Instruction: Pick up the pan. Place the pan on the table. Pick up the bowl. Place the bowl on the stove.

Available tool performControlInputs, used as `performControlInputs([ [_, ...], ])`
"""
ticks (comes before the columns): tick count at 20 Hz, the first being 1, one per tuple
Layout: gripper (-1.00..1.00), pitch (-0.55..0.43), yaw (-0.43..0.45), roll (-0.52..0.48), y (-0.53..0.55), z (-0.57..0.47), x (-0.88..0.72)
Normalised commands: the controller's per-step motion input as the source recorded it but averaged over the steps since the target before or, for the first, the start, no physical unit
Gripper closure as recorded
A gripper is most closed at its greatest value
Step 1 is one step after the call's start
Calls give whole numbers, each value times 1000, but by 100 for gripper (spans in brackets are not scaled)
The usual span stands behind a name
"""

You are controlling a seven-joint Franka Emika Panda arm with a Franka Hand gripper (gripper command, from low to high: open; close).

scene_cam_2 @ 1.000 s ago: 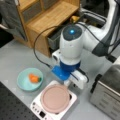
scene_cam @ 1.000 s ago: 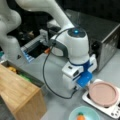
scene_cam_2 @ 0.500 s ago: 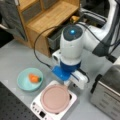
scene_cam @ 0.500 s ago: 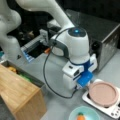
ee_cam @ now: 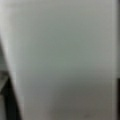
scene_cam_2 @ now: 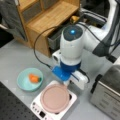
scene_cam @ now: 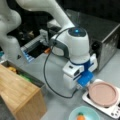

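- Pan [scene_cam: 103,93] [scene_cam_2: 55,98], round and pinkish-brown, sits on top of the stove [scene_cam: 113,111] [scene_cam_2: 37,108] in both front views. It has not been lifted off.
- The stove is a small white square with little knobs along one edge. It stands on the grey table [scene_cam: 55,72] [scene_cam_2: 17,57].
- The bowl [scene_cam: 75,114] [scene_cam_2: 23,82] is light teal and sits on the table just beside the stove. An orange carrot piece [scene_cam: 80,117] [scene_cam_2: 34,78] lies inside it.
- The gripper [scene_cam: 85,86] [scene_cam_2: 67,81] is down low at the edge of the pan, on the side near the arm. It has a blue part and a white part.
- Its fingers are partly closed and still closing at the pan's edge.
- A wooden box [scene_cam: 20,95] [scene_cam_2: 47,17] stands on the table, well apart from the stove.
- A big steel toaster oven [scene_cam: 105,37] [scene_cam_2: 107,92] stands near the stove.
- A black cable [scene_cam: 46,72] [scene_cam_2: 37,47] loops from the arm down toward the gripper.
- The wrist view is filled by a pale grey blur, so nothing can be told there.
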Motion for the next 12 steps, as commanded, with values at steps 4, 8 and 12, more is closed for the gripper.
performControlInputs([
  [4,100,57,137,-164,470,-63,118],
  [8,100,58,135,-166,468,-42,116],
  [12,100,53,137,-161,467,-22,107],
])
